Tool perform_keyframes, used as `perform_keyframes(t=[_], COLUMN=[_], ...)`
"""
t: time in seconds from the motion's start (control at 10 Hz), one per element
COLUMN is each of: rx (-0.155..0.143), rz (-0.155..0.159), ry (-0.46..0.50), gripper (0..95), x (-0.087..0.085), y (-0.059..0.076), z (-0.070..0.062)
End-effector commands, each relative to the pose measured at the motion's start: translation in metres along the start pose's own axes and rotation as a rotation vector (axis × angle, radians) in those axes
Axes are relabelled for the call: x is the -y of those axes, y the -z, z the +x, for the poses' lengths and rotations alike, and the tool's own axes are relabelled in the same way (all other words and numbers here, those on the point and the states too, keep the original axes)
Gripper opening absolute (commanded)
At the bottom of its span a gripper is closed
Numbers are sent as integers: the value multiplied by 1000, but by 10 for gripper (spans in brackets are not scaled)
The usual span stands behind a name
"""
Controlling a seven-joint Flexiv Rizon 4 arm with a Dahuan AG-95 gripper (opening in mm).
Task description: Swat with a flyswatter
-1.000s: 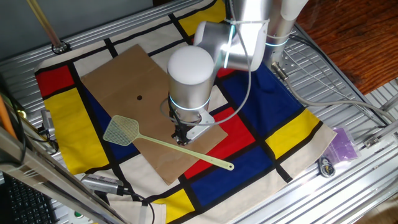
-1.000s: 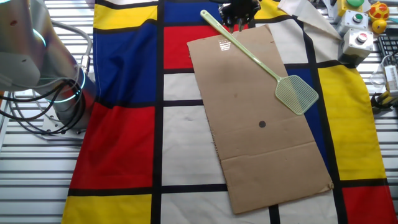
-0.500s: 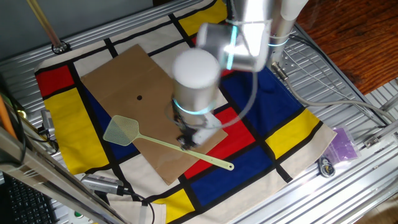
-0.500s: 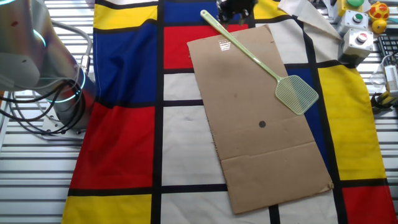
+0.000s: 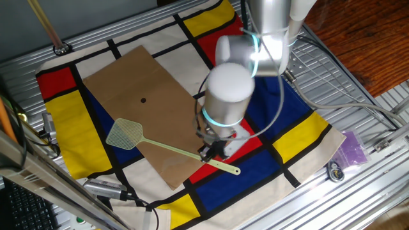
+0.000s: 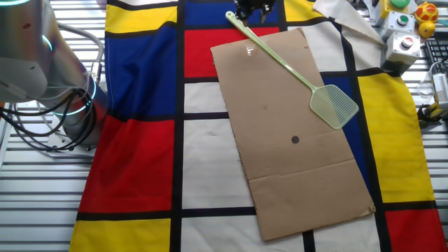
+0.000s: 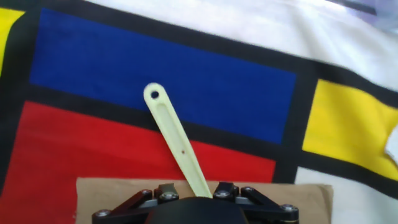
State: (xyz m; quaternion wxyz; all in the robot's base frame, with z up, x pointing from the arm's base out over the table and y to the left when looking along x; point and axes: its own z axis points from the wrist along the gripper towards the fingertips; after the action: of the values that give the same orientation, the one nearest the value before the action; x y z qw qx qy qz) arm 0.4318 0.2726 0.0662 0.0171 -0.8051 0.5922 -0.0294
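The pale yellow-green flyswatter (image 5: 185,153) lies flat, its mesh head (image 5: 124,134) at the cardboard's left edge and its handle end on the red and blue cloth. In the other fixed view its head (image 6: 334,106) is at the right and the handle runs up-left. My gripper (image 5: 213,152) points down over the handle near its widened end, at the top edge of the other fixed view (image 6: 253,8). In the hand view the handle (image 7: 171,130) runs under the gripper (image 7: 194,194), between jaws that stand apart. The fingertips are hidden.
A brown cardboard sheet (image 5: 140,83) with a small dark spot (image 5: 143,99) lies on the red, blue, yellow and white cloth (image 5: 287,121). A button box (image 6: 402,43) and cables sit at the table's edge. A purple object (image 5: 353,148) lies on the metal frame.
The arm has moved along the handle from its middle toward its widened end and come lower over it. The flyswatter has not moved.
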Motion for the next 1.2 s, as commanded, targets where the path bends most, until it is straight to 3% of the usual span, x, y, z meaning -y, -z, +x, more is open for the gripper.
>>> perform_keyframes(t=[0.1,0.4,1.2], rx=[-16,-54,-54], rz=[-5,-44,-36], ry=[6,27,74], gripper=[380,380,380], x=[-1,0,3], y=[-7,-10,-25], z=[-3,-7,-16])
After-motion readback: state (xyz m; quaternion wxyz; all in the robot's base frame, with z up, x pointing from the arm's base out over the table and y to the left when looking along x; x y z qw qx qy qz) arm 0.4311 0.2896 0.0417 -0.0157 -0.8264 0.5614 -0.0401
